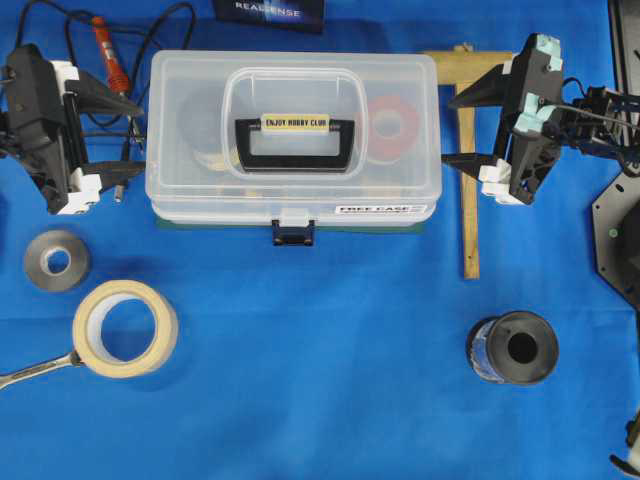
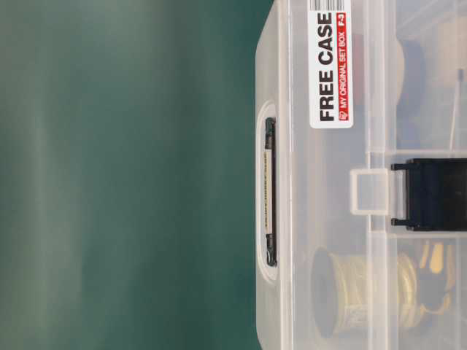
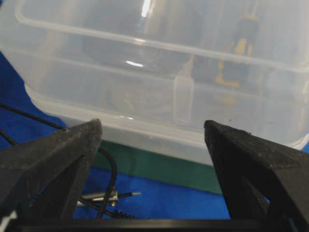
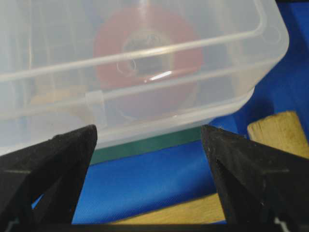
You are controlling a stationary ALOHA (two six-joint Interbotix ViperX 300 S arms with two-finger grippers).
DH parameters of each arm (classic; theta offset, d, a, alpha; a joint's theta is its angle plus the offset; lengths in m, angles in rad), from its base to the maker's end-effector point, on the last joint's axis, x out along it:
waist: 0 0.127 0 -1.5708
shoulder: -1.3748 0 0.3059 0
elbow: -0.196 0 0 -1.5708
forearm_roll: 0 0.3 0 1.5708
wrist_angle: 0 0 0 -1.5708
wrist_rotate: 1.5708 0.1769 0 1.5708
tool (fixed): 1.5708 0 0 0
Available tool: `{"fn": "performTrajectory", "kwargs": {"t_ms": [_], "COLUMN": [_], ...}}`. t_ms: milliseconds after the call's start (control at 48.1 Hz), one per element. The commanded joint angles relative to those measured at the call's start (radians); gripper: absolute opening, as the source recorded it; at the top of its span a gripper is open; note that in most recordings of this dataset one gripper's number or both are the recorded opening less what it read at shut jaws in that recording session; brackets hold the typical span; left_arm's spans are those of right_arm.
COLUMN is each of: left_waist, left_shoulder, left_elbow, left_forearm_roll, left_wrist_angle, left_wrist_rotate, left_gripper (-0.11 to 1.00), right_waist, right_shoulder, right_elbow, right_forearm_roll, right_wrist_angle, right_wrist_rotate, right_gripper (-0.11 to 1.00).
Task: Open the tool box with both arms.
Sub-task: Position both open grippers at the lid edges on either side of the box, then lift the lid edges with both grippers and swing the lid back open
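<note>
Flanking one tool box (image 1: 292, 140): left gripper (image 1: 128, 137), right gripper (image 1: 458, 128), fingers wide, holding nothing.

Overhead cam looks straight down; table-level cam sits sideways, v. close; both wrist cams face tool box (image 1: 291, 140) ends

Tool box (image 2: 343, 219) cut off at table-level frame's edges; contents blurred through lid; wrench (image 1: 35, 370) cropped at left edge.
</note>
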Motion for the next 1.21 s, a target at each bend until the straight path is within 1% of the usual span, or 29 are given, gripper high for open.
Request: {"fn": "performTrajectory", "kwargs": {"t_ms": [0,499,852,1018,1185], "left_waist": [-0.005,-0.003,-0.005,0.018,0.074], "left_shoulder": [0.005,-0.015,-0.08,-0.13,-0.16], "left_elbow": [-0.044,-0.06,-0.074,-0.074,-0.074], "left_forearm_roll": [-0.002,-0.002,-0.002,0.0,-0.002], "left_wrist_angle": [-0.014,-0.009,-0.005,-0.005,-0.005], "left_wrist_rotate": [-0.002,-0.002,0.003,0.003,0.005], "left_gripper": [0.9,0.9,0.9,0.9,0.9], "right_waist": [0.008,0.026,0.031,0.029,0.012], "right_shoulder": [-0.003,-0.003,-0.035,-0.078,-0.12], "right_elbow": [-0.028,-0.048,-0.095,-0.11,-0.115], "right_forearm_roll": [-0.005,-0.009,-0.009,-0.011,-0.015], "right_wrist_angle": [-0.009,-0.009,0.025,0.052,0.054], "right_wrist_rotate": [0.0,0.008,0.006,0.002,0.002], "right_gripper": [0.86,0.86,0.86,0.86,0.86]}}
